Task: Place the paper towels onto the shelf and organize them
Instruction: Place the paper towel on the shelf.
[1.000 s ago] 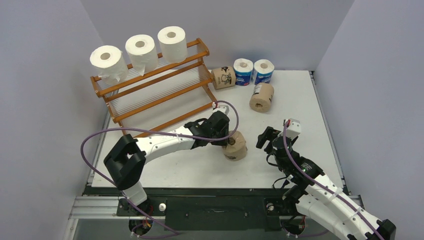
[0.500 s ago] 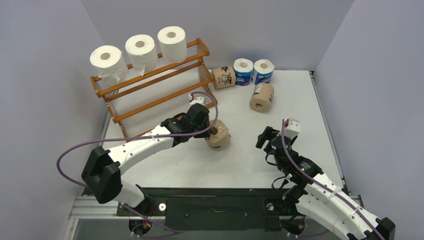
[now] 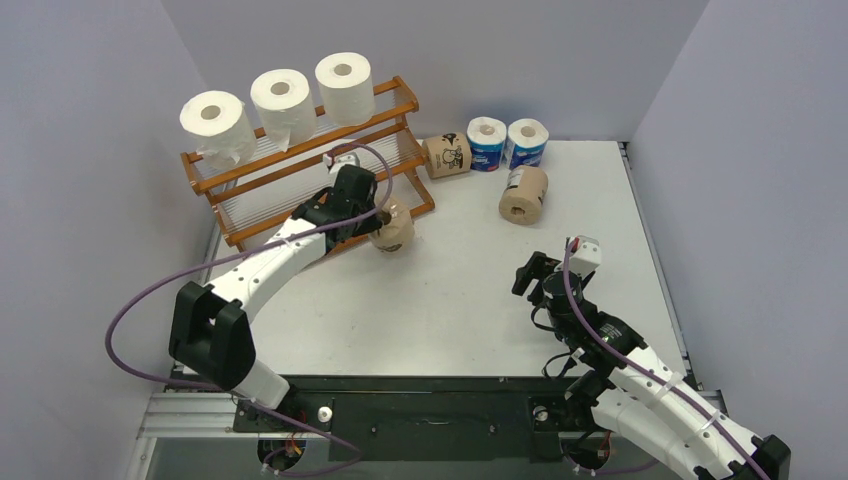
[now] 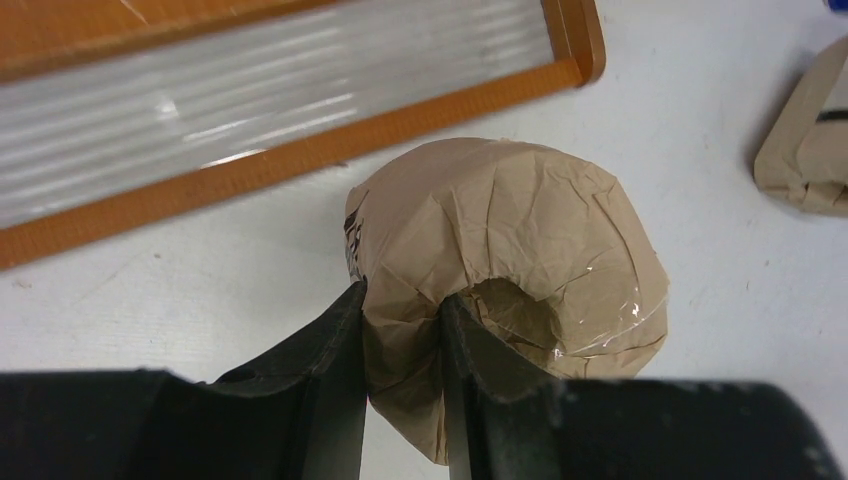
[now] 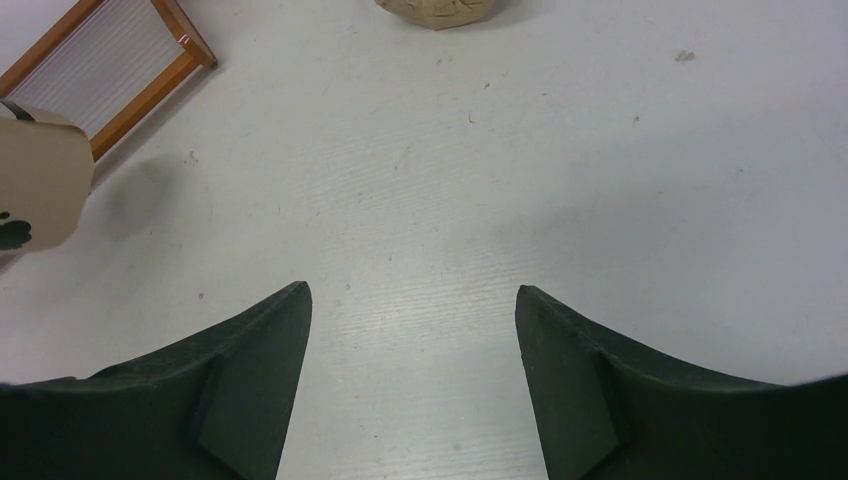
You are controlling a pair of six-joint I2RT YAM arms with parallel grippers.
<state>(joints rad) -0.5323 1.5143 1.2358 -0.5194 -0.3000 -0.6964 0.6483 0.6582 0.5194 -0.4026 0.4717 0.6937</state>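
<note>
The table (image 3: 450, 300) fills the middle of the top view, and the shelf (image 3: 404, 100) stands at upper left with three white rolls (image 3: 281, 98) along its top tier. Just before the shelf's lower right corner, the left hand (image 3: 375, 215) pinches the wall of a brown-wrapped roll (image 3: 393, 228). At lower right, the right hand (image 3: 535, 272) is spread and holds nothing.

Lab cell: white table (image 3: 450, 300), plain walls (image 3: 90, 250)

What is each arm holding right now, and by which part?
Left pincer grips a brown-wrapped roll by its wall, one finger in the core, one outside. Right pincer is open and empty.
</note>
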